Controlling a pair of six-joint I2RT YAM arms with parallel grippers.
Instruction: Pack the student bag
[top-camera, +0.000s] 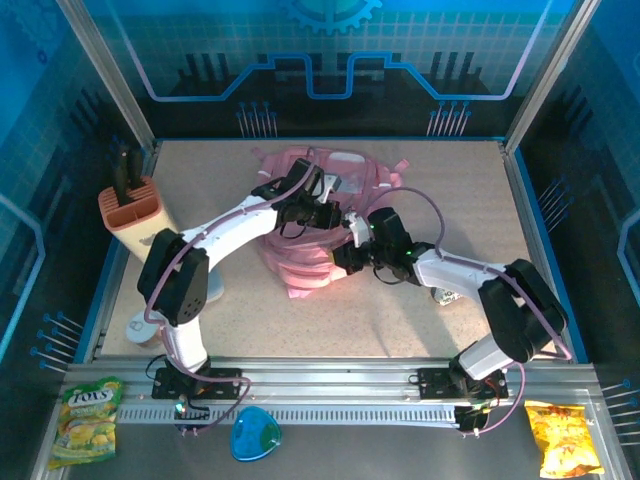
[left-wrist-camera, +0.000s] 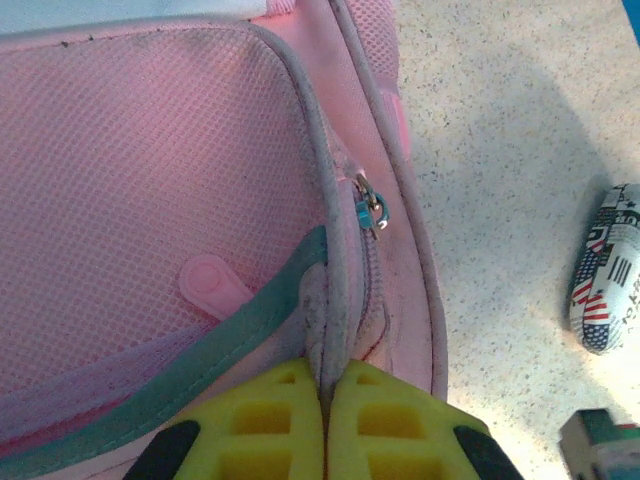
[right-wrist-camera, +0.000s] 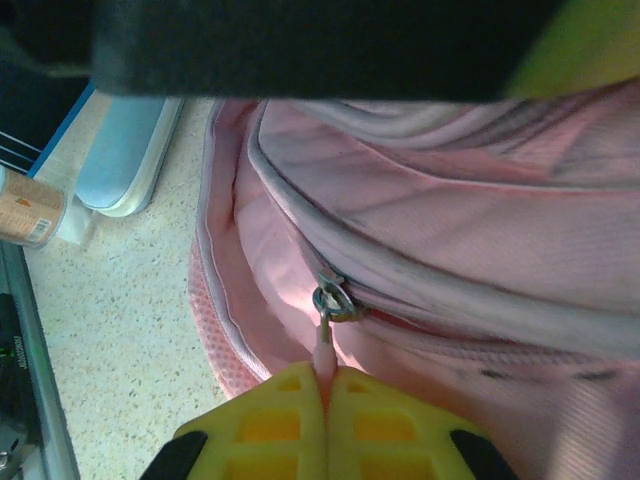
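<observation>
The soft pink fabric backpack (top-camera: 300, 265) sits centre-back on the speckled table (top-camera: 450, 190), both my arms meeting over it. My left gripper (left-wrist-camera: 325, 385): yellow jaws together, pinching the grey piped seam (left-wrist-camera: 322, 320) beside a zip. That camera also catches a flag-print pouch (left-wrist-camera: 605, 270) lying off to the right. My right gripper (right-wrist-camera: 325, 385): jaws clamped on the pink zip pull (right-wrist-camera: 322, 348) under its metal slider (right-wrist-camera: 335, 300). From the top camera both pinch points are too small to read.
</observation>
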